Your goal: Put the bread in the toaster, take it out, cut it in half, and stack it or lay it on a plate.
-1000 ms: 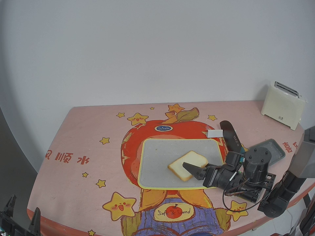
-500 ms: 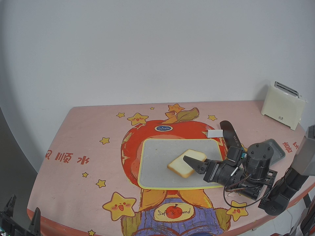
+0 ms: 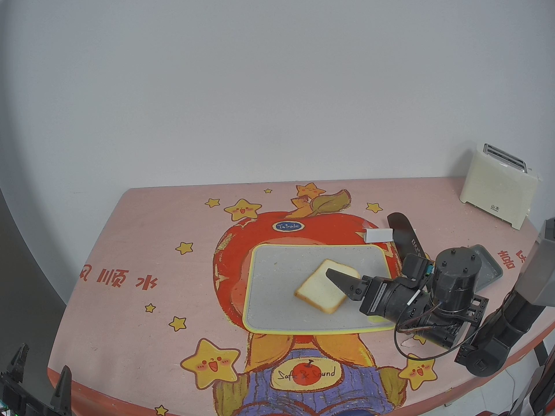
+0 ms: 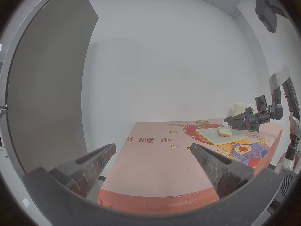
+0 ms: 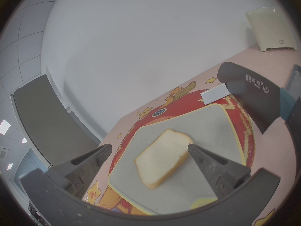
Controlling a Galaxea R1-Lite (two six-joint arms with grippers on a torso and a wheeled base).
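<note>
A slice of white bread (image 3: 319,289) (image 5: 161,160) lies on the grey cutting board (image 3: 277,284) (image 5: 207,126) in the middle of the table. My right gripper (image 3: 342,281) (image 5: 149,149) is open, low over the board at the slice's right edge, with nothing held between its fingers. The cream toaster (image 3: 500,183) (image 5: 272,29) stands at the far right corner. A black knife (image 3: 407,238) (image 5: 250,91) lies right of the board. My left gripper (image 3: 37,377) (image 4: 152,148) hangs open off the table's near left corner.
A grey plate (image 3: 488,264) sits right of the knife, partly behind my right arm. A small white card (image 3: 378,235) (image 5: 214,94) lies at the board's far right corner. The left half of the pink table (image 3: 150,249) is bare.
My right gripper has moved a little toward the back of the table along the slice's right edge. The bread has shifted slightly left and turned. The left arm has not moved.
</note>
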